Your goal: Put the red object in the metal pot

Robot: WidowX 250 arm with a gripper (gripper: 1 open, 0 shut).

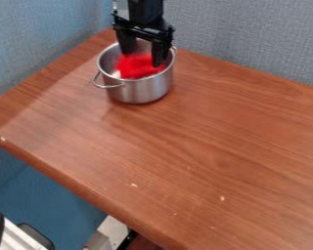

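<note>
The metal pot (136, 83) stands near the far left corner of the wooden table (186, 146). The red object (133, 65) is dropping into it, blurred, with most of it showing through the opening. My black gripper (145, 44) hangs straight down over the pot's far side, its fingers spread apart on either side of the red object's top. The jaws look open and nothing is pinched between them.
A blue-grey wall runs behind the table. The table's left and front edges drop off to the floor, where some white and dark gear shows at the bottom left.
</note>
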